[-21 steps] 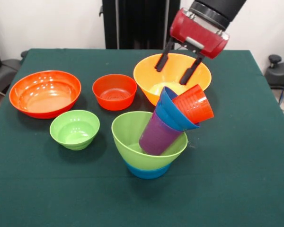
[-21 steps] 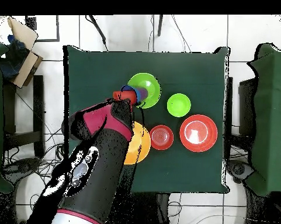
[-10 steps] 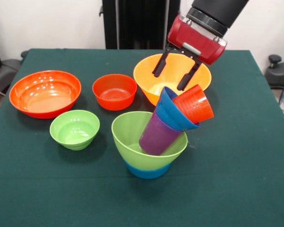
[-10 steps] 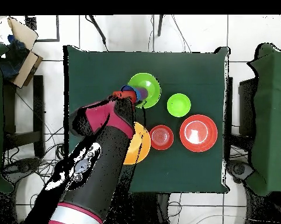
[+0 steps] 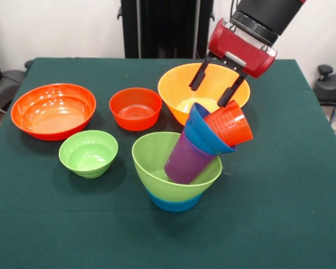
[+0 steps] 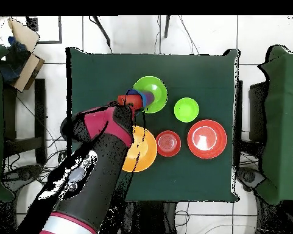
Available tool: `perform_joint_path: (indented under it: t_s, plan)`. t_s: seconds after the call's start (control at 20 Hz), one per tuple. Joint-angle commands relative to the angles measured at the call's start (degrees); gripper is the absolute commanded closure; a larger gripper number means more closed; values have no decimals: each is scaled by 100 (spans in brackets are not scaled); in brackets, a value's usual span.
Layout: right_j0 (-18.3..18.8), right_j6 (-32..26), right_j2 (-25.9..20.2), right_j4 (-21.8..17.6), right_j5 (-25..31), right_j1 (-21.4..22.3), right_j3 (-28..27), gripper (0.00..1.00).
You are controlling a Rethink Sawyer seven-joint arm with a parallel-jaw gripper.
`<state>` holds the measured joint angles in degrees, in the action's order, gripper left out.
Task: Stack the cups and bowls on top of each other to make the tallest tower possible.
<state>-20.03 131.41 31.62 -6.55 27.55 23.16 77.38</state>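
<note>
A: Where's the tower [image 5: 186,162]?
B: Near middle of the bench [image 5: 291,224]. Light green bowl [image 5: 157,159] nested on light blue bowl [image 5: 173,203] as base; purple cup [image 5: 185,159] leaning inside, dark blue bowl [image 5: 204,137] tipped over its top, orange-red cup [image 5: 231,123] tilted in that.

A: And the hand [image 5: 217,84]?
B: Spread, empty, hanging just above the orange-red cup's rim, over the large yellow-orange bowl [image 5: 179,84]. One fingertip seems close to the rim; touching or not, hard to say from the front.

A: Left to stack?
B: Large red-orange bowl [image 5: 53,110], medium red-orange bowl [image 5: 135,107], small light green bowl [image 5: 88,152], all loose on the bench.

A: Risk?
B: Probably a topple. Upper pieces all lean one way, past the base's rim. A brush from a finger, or more weight set on the slanted cup, could slide the lot off.
</note>
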Motion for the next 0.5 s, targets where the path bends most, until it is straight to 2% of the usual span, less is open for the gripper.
perform_joint_path:
  t_s: [0.05,0.35,0.5]
  plan:
    - [-320,1193,-42,389,1051,-266,-293,0]
    - [-435,1155,116,545,1321,-324,-374,0]
    - [-448,1150,120,619,1287,-339,-381,0]
